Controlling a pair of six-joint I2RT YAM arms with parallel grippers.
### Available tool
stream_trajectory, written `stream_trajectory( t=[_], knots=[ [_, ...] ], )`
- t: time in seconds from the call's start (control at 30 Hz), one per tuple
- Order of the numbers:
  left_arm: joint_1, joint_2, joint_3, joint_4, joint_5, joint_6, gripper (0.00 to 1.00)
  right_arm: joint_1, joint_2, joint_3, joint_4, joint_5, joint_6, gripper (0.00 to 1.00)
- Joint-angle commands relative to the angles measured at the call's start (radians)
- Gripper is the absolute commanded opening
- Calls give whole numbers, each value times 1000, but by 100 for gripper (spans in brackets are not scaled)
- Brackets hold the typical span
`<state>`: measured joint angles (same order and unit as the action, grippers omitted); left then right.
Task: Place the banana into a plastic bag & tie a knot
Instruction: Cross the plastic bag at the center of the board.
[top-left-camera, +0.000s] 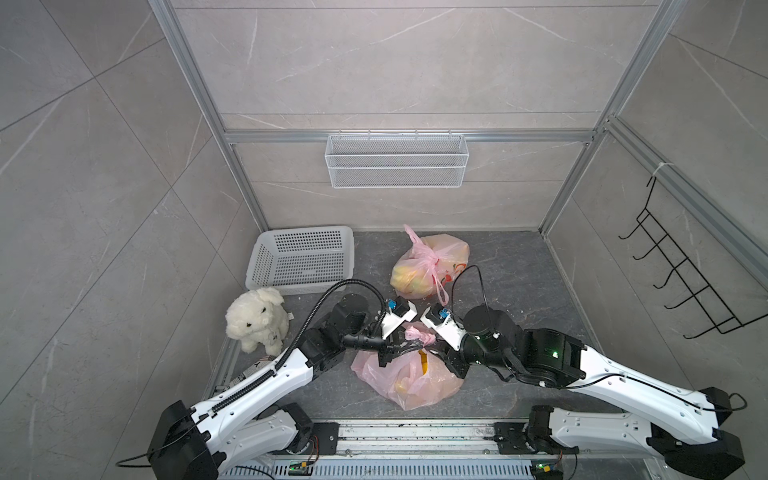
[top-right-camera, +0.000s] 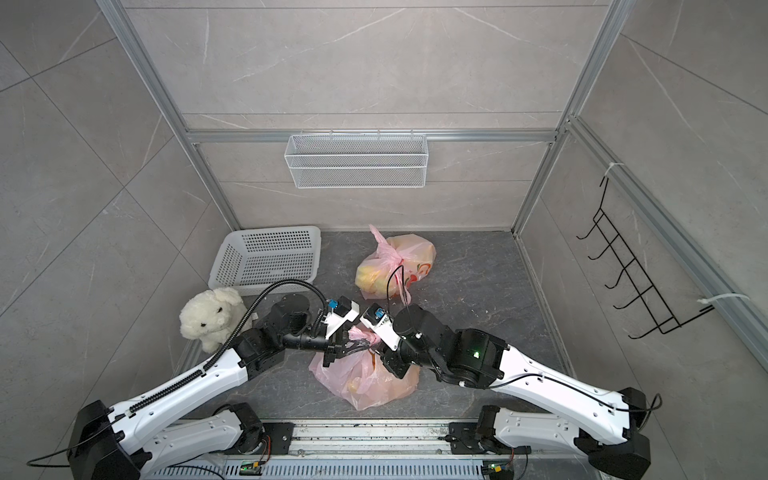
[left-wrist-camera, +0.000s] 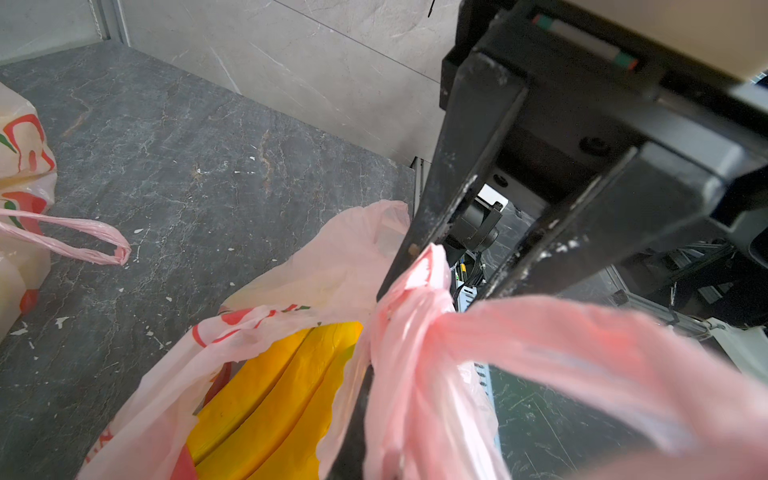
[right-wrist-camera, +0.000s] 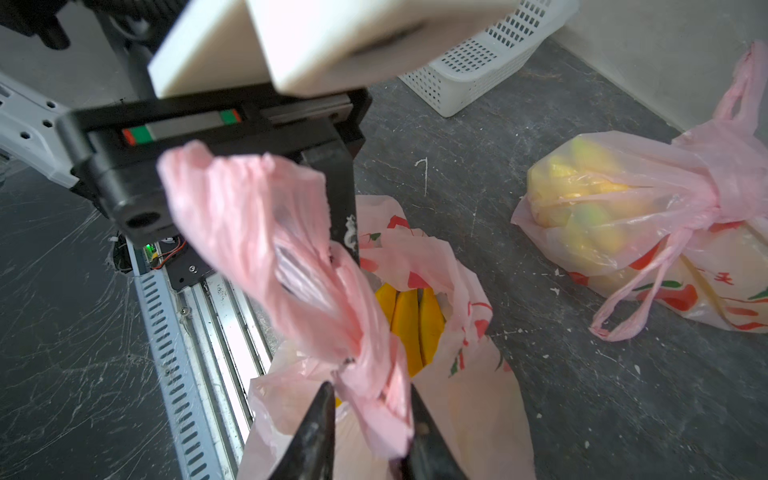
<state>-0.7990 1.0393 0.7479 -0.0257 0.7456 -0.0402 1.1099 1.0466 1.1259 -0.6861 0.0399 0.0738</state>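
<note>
Left wrist view has the left end effector (left-wrist-camera: 432, 286) closed, its black fingertips pinching a twisted pink handle (left-wrist-camera: 415, 332) of the plastic bag (left-wrist-camera: 291, 282). The banana (left-wrist-camera: 270, 395), a smooth bright-yellow bunch, lies inside that bag and shows through its open mouth. The right wrist view has the right end effector (right-wrist-camera: 370, 415) with jaws a little apart and the crumpled handle between them; whether they press it I cannot tell.

In both top views the two wrists meet over the bag's mouth and hide most of it. The bag rests on the dark, veined surface (top-left-camera: 519, 274). Behind it lies a second bag (top-left-camera: 428, 266), thin, translucent pink and knotted. A black cable (top-right-camera: 388, 286) crosses it in a top view.

A white perforated plastic basket (top-left-camera: 301, 257) sits in the far left corner, with a fluffy white plush dog (top-left-camera: 255, 318) just in front. A white wire-mesh basket (top-left-camera: 397, 160) hangs on the back wall, and a black wire hook rack (top-left-camera: 681, 274) on the right wall.
</note>
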Motion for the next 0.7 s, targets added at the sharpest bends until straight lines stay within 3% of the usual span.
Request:
stream_trajectory(
  t=[0.0, 0.37, 0.47, 0.67],
  knots=[
    [-8, -23, 7, 23, 51, 28, 0, -8, -2, 24, -13, -44, -13, 29],
    [-16, -27, 5, 24, 65, 34, 0, -9, 53, 32, -17, -47, -25, 12],
    [-16, -30, 5, 24, 60, 32, 0, -9, 58, 31, -13, -17, -23, 0],
    [-15, -46, 14, 4, 14, 5, 0, -9, 44, 24, 11, 123, -1, 0]
  ],
)
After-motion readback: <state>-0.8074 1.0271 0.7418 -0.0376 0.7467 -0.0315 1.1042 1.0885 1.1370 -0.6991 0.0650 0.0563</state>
